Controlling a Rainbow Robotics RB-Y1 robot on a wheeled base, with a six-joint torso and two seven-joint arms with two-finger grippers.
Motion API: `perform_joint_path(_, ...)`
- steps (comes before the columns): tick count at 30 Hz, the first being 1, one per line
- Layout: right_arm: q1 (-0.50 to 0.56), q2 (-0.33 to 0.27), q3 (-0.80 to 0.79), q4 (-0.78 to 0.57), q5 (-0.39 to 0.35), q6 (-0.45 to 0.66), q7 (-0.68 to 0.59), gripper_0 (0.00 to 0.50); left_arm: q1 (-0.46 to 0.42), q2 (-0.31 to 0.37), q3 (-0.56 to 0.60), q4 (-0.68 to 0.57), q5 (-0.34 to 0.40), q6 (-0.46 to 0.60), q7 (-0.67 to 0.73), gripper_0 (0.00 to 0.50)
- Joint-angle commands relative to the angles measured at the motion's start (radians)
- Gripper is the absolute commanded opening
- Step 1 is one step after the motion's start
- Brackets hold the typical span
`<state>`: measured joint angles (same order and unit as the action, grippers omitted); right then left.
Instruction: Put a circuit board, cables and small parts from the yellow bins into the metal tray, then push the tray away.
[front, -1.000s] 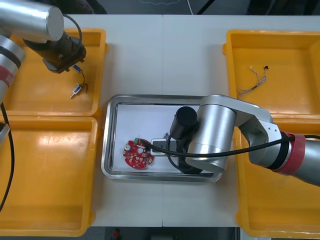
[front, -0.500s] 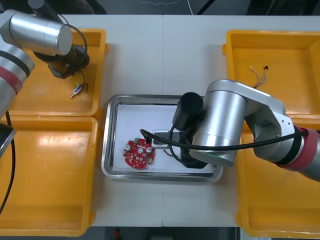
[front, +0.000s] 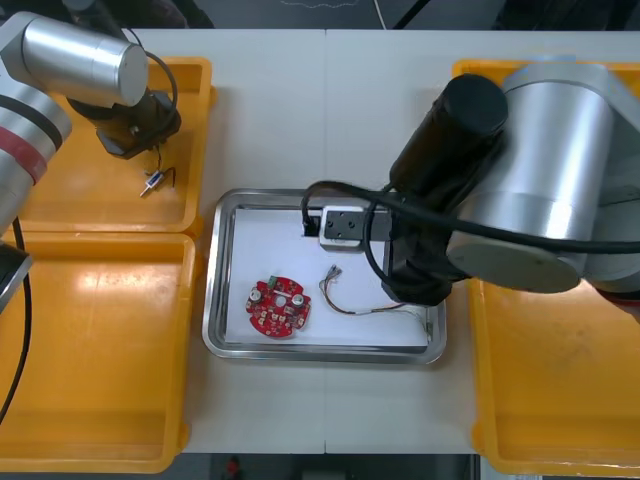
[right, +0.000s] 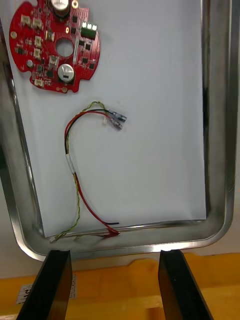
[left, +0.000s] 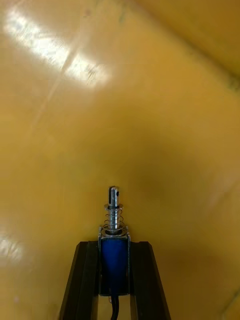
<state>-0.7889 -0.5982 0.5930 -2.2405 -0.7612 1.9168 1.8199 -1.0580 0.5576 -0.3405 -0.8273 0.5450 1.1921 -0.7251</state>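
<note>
Over the far left bin (front: 60, 190), the left gripper (left: 114, 245) is pinching a seemingly light, rigid small metal part (left: 114, 232) by its blue body, while the right gripper (right: 115, 252) is hanging open over the tray (right: 220, 150).

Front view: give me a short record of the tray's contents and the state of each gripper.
Tray: holds board and red-yellow cable, lying apart
Right gripper: open, holding nothing, above tray's rim
Left gripper: shut on small part, above far left bin
</note>
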Motion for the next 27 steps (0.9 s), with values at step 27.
perform_joint_path(27,0.149,-0.138,-0.581,0.025,-0.064,0.003,-0.432,0.500,0.148,0.022,0.057,-0.843,0.043,0.655,-0.105,0.000)
